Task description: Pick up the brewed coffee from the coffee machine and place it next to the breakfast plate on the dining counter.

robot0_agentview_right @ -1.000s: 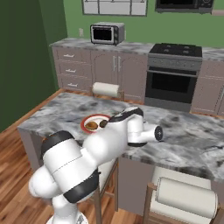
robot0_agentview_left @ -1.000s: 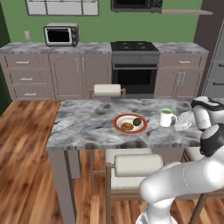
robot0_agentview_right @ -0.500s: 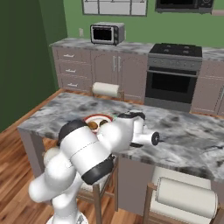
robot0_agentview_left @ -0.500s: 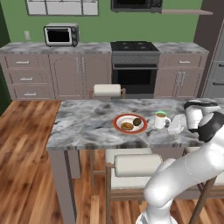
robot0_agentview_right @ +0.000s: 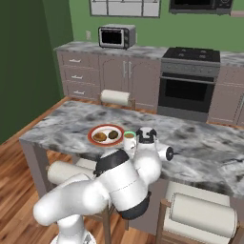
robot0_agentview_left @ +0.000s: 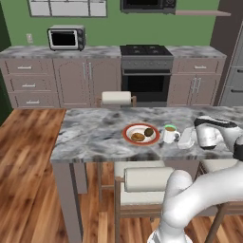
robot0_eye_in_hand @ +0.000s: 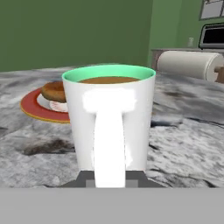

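Observation:
The brewed coffee [robot0_agentview_left: 169,134] is a small white mug with a green rim and brown liquid. It sits low on the dining counter [robot0_agentview_left: 90,135], just right of the breakfast plate [robot0_agentview_left: 141,135], a red-rimmed plate with two brown pieces. My gripper [robot0_agentview_left: 180,138] reaches in from the right and is shut on the mug's handle. In the hand view the brewed coffee [robot0_eye_in_hand: 109,118] stands upright with its handle facing me, my gripper [robot0_eye_in_hand: 109,180] at its base, and the breakfast plate [robot0_eye_in_hand: 41,107] behind it. From the right side the brewed coffee [robot0_agentview_right: 128,139] stands beside the breakfast plate [robot0_agentview_right: 106,136]. The coffee machine is out of view.
Cushioned stools stand at the counter's near side [robot0_agentview_left: 148,179] and far side [robot0_agentview_left: 116,98]. Behind the island are brown cabinets, a stove [robot0_agentview_left: 146,71] and a microwave [robot0_agentview_left: 66,38]. My own arm [robot0_agentview_right: 119,181] hangs over the counter's near edge.
The mug, held in my gripper, has moved left and lower, ending close beside the plate. The plate and the views have stayed put.

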Robot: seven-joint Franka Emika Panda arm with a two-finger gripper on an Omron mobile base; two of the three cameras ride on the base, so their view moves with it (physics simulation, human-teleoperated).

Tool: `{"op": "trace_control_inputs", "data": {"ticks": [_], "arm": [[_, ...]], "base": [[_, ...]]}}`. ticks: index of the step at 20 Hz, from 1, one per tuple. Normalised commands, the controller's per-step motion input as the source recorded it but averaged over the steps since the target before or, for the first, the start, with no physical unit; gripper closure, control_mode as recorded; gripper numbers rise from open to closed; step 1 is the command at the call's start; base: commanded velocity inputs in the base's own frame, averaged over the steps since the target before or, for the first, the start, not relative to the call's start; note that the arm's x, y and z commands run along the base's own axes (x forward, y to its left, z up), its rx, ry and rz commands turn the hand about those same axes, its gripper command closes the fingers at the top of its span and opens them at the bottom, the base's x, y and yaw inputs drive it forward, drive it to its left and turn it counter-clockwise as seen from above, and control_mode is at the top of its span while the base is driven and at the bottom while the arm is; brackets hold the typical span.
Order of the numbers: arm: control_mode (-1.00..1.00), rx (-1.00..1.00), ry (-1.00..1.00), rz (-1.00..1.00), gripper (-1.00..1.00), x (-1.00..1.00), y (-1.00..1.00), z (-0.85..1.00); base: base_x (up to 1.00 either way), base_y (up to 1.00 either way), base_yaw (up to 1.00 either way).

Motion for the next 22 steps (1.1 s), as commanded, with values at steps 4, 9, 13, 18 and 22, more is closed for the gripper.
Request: {"op": "trace_control_inputs", "data": {"ticks": [4,9,13,18,22], "arm": [[-1.00,0.00,0.00,0.04,1.00,0.00,0.00,-0.16],[-1.00,0.00,0.00,0.00,-1.00,0.00,0.07,0.00],[-1.00,0.00,0.00,0.00,-1.00,0.00,0.04,0.00],[-1.00,0.00,-0.05,0.00,-1.00,-0.13,-0.04,0.06],[-1.00,0.00,-0.05,0.00,-1.00,-0.30,-0.45,0.37]], "base": [[0.00,0.00,0.00],[0.00,0.00,0.00],[0.00,0.00,0.00],[0.00,0.00,0.00],[0.00,0.00,0.00]]}}
